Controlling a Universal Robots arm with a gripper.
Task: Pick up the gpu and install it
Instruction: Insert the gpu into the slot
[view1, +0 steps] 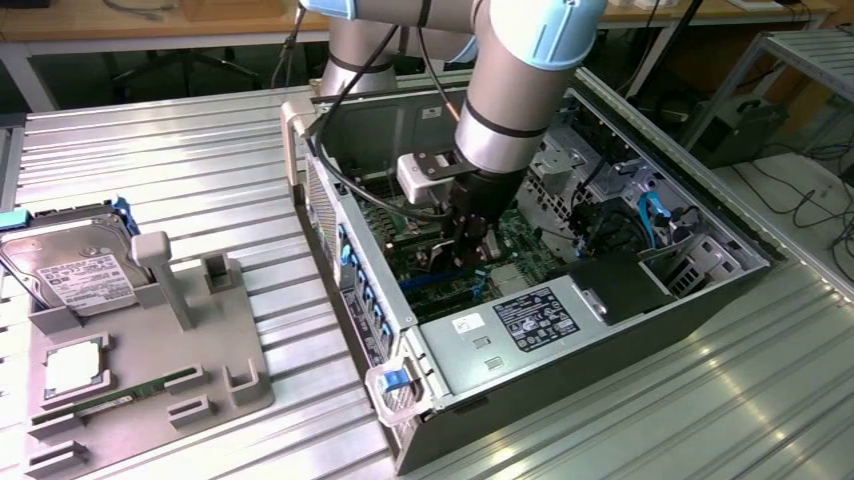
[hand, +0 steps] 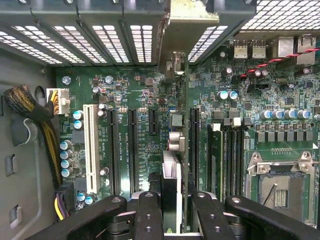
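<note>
Jaws clamp the gpu (hand: 171, 185) edge-on over the motherboard (hand: 130, 95); no lettering legible.

Open computer case (view1: 441, 370) on ribbed metal table (view1: 174, 170); access through open side only. Arm (view1: 514, 90) with gripper (view1: 470, 262) occupies middle of opening. Drive cage and blue cables (view1: 654, 215) crowd case end at exterior view's right. Power supply (view1: 534, 320) blocks near corner. In wrist view, gpu (hand: 172, 185) held edge-on between fingers (hand: 150, 215), above motherboard (hand: 140, 100); slots (hand: 132, 150) alongside stand bare (narrow lanes). Cable bundle (hand: 30, 107) along case wall. Table left of case: parts tray (view1: 147, 380), hard drive (view1: 74, 270).
</note>
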